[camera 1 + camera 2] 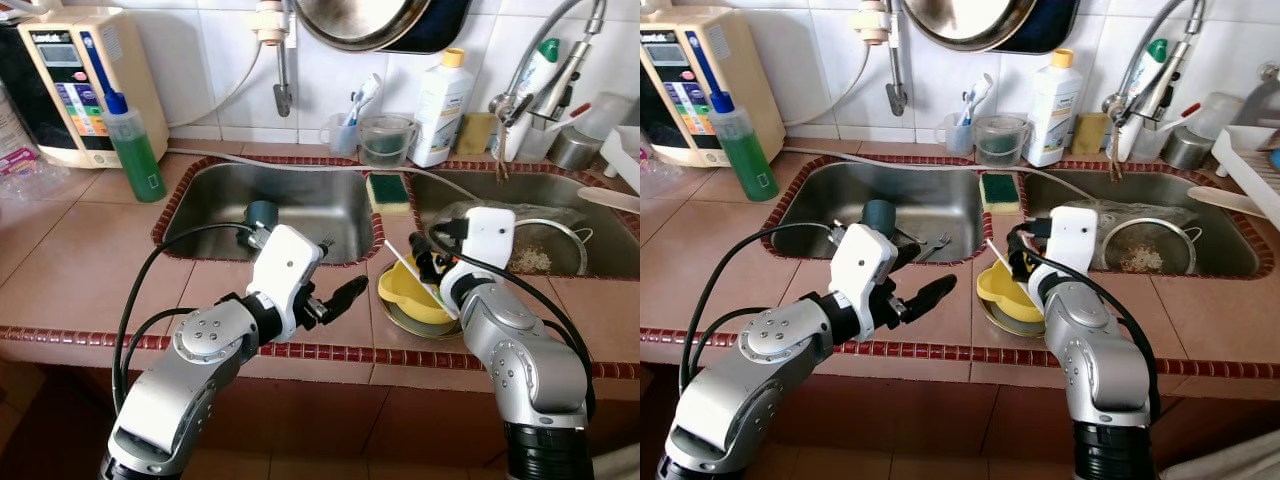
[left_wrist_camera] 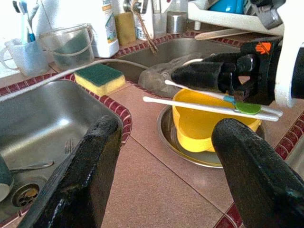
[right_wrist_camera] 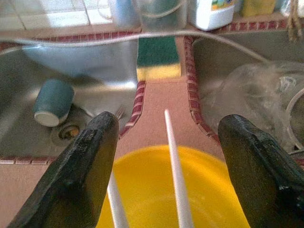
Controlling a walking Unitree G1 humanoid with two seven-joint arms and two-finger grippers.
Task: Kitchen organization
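Chopsticks [image 2: 209, 107] rest across yellow bowl [image 1: 412, 290]; my right gripper [image 3: 166, 171] straddles them, fingers spread, for pickup. Left gripper [image 1: 345, 297] waits open at bowl's 9 o'clock.

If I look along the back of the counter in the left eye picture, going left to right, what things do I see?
Water machine → green soap bottle → toothbrush cup → clear tub → white bottle → faucet.

Silver jointed arms, white wrist housings, looping black cables, black-fingered left claw [image 1: 345, 296], right claw [image 2: 190, 76].
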